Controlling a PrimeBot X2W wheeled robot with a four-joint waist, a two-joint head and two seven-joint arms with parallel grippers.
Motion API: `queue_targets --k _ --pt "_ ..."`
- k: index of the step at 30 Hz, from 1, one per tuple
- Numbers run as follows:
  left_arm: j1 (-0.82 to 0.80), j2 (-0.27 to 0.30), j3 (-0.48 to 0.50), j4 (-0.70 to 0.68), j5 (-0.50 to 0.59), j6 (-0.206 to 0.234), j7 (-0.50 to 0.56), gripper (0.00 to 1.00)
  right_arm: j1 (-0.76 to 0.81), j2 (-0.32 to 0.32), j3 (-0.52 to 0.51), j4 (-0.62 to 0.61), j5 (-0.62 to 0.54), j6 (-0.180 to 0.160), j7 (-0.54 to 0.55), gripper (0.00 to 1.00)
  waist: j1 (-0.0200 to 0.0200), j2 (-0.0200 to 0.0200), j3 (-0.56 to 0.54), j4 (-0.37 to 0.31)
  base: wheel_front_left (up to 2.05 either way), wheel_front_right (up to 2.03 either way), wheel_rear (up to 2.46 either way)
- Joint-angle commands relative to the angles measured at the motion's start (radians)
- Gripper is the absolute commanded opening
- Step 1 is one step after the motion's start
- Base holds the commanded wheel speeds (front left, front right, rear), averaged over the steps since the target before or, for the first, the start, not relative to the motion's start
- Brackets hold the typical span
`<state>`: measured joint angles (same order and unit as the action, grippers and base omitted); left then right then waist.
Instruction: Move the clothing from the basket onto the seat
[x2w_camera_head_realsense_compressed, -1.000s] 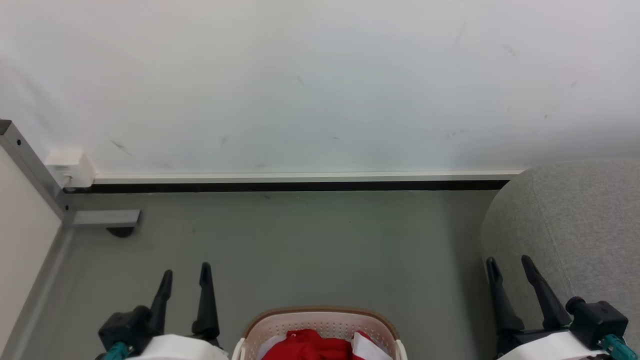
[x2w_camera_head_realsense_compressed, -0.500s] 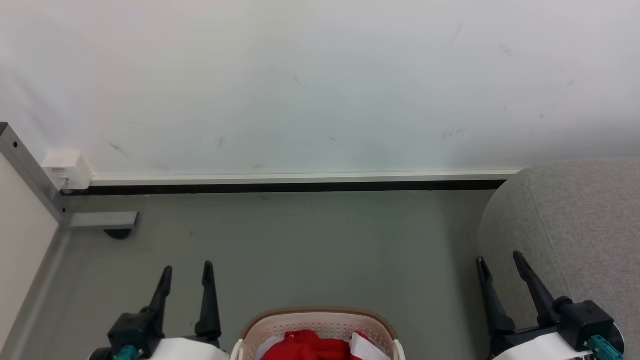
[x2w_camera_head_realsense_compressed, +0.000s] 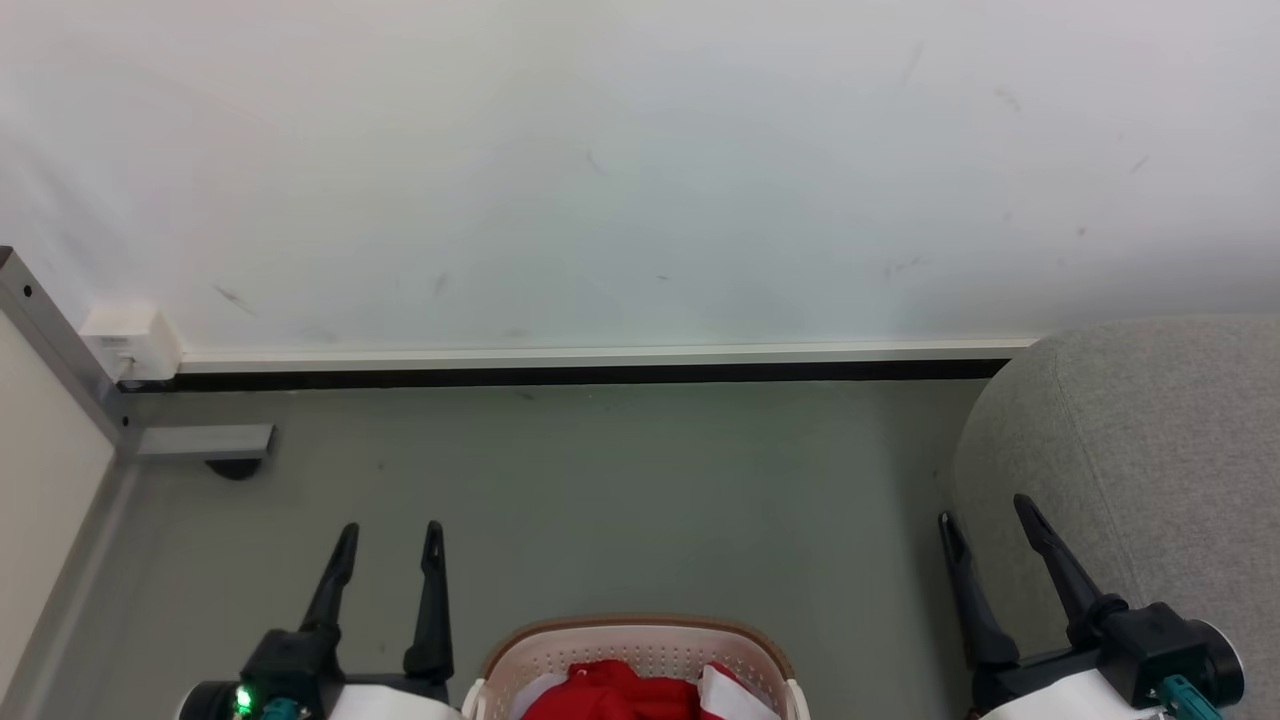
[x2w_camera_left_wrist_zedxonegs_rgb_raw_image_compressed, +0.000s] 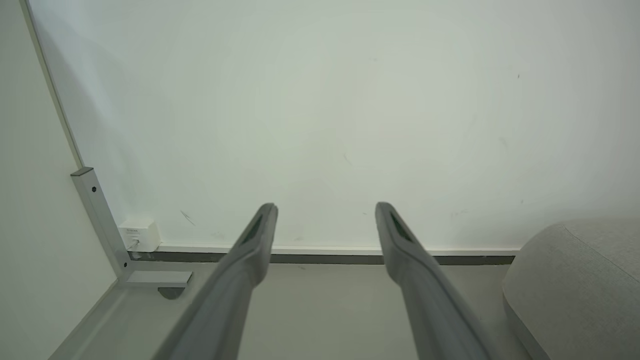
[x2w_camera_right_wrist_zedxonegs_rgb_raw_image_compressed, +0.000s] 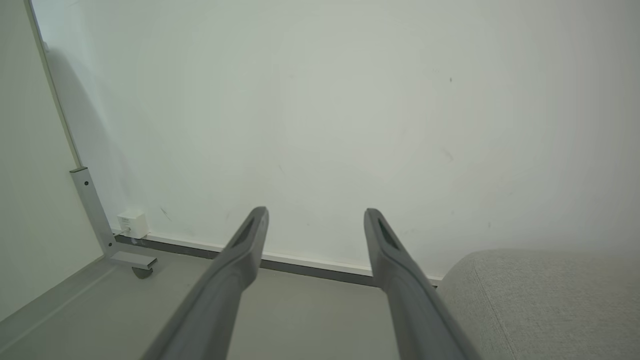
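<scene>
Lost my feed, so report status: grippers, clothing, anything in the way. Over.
Left gripper and right gripper open, empty. Clothing in basket, none on visible seat. No obstruction seen between basket and seat.

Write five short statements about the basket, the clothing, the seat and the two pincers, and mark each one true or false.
1. The red clothing lies in the basket. True.
2. The left pincer is open and holds nothing. True.
3. The right pincer grips the clothing. False: it is open and empty, near the seat.
4. The seat stands on the robot's left. False: it is on the right.
5. In the head view the basket sits between the two pincers. True.
</scene>
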<state>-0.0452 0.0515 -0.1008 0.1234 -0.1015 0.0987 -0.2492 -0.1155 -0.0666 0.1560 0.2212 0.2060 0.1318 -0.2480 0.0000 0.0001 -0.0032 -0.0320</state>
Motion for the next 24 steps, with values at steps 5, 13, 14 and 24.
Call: queue_targets --k 5,13,14,24 --pt "0.007 0.003 0.001 -0.006 0.054 0.006 -0.016 1.0 -0.009 -0.003 0.008 -0.011 -0.045 -0.002 -0.017 1.0 0.0 -0.0001 0.002 -0.001 0.0 0.0 0.0" --pt "0.001 0.001 0.005 0.006 0.059 0.0 -0.016 1.0 -0.01 0.0 0.006 -0.015 -0.038 -0.002 -0.017 1.0 0.0 -0.0001 0.0 -0.001 0.0 0.0 0.0" --pt "0.0 0.001 0.004 0.007 0.059 0.0 -0.016 1.0 -0.01 0.001 0.006 -0.016 -0.033 -0.002 -0.017 1.0 0.0 -0.0001 -0.001 -0.002 0.0 0.0 0.0" --pt "-0.002 0.001 0.012 0.014 0.054 -0.009 -0.016 1.0 -0.008 0.003 0.007 -0.013 -0.007 -0.002 -0.017 1.0 0.0 -0.0001 -0.005 -0.008 0.0 0.0 0.0"
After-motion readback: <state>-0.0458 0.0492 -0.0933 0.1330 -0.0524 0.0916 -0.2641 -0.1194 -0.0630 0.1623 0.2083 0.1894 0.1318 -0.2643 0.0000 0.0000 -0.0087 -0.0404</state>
